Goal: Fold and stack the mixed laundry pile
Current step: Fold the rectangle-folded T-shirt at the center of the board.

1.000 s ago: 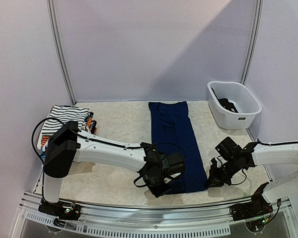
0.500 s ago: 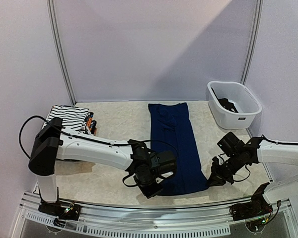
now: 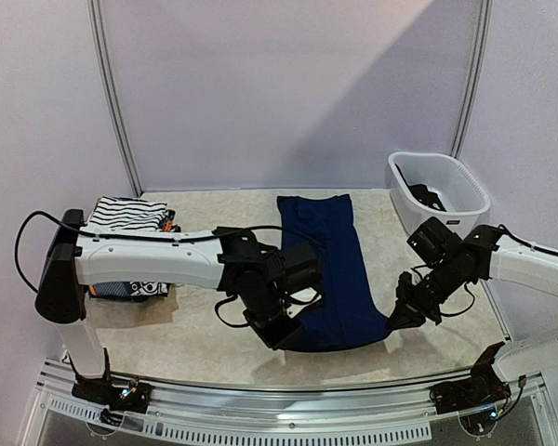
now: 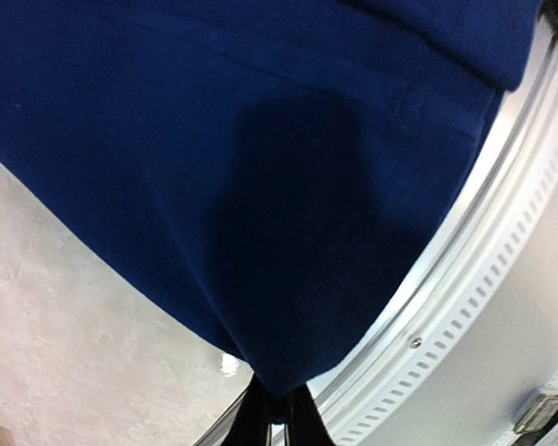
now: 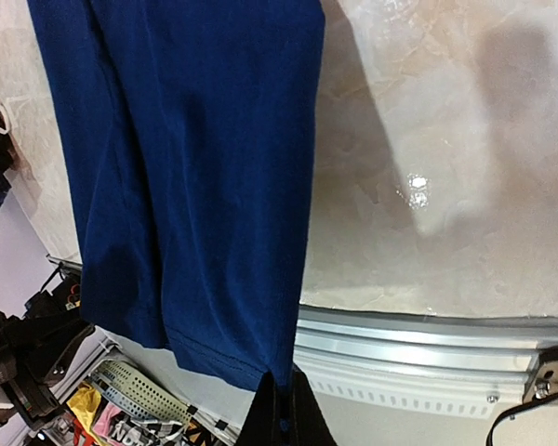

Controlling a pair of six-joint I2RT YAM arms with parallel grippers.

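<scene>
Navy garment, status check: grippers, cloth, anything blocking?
Left gripper and right gripper shut on near corners of navy garment. Near hem lifted, far end flat. Striped stack and tub off to the sides.

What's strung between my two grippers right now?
The near hem of the navy garment, sagging from the left gripper to the right gripper, each shut on a corner. The top view shows it.
</scene>
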